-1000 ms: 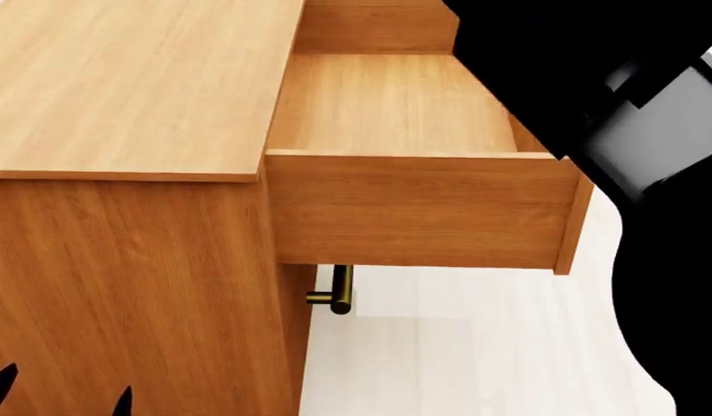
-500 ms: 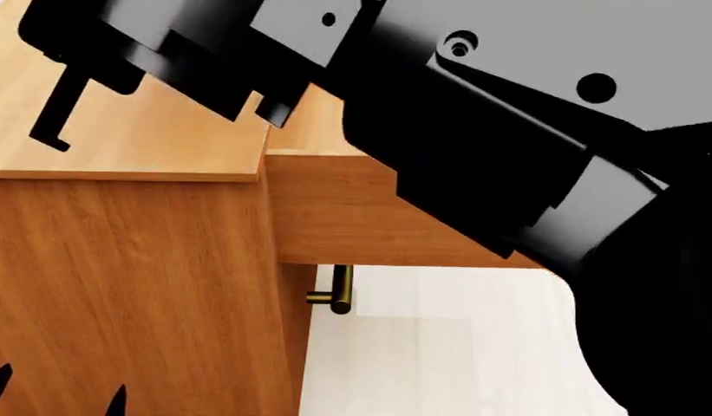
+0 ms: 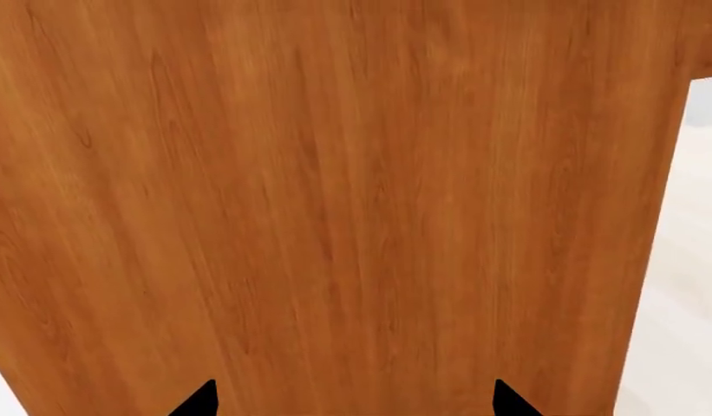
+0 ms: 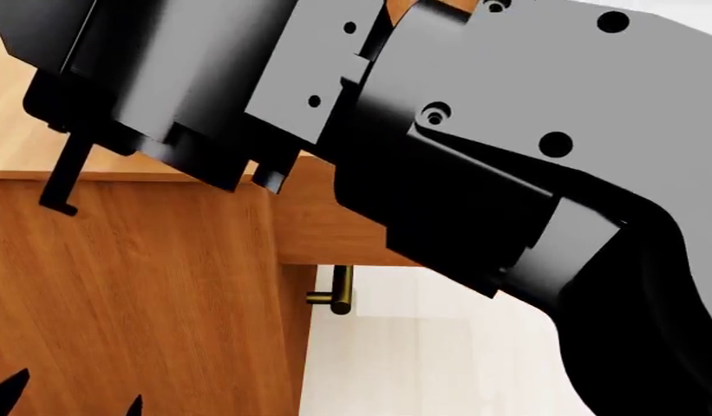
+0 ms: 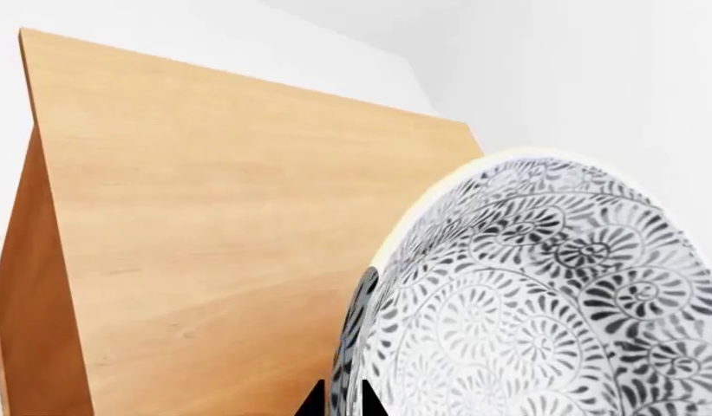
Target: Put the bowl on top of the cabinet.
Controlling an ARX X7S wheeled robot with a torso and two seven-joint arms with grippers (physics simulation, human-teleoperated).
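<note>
Reaching across the head view from the right, the big black and grey right arm (image 4: 448,147) covers most of the large orange-brown wooden cabinet (image 4: 136,286), so that only a strip of its flat top, its side panel and part of the pulled-out drawer front (image 4: 315,230) stay visible. Under this drawer a brass bar handle (image 4: 342,290) stands out over the pale floor (image 4: 425,364). The right hand (image 5: 342,399) is pinching the small deep round bowl, white with a dense dark grey floral pattern (image 5: 541,303): in the right wrist view its two black fingertips sit on either side of the bowl's rim, one outside and one inside the wall. The bowl is held tilted on its edge, with its inside facing the camera, and it is above the flat top of the cabinet (whether it touches the wood I cannot tell, because the lower part of the bowl is cut off). The left hand (image 3: 349,403) is low, close to the cabinet's side panel; its two black fingertips (image 3: 199,400) are spread well apart with nothing between them, only wood grain behind.
</note>
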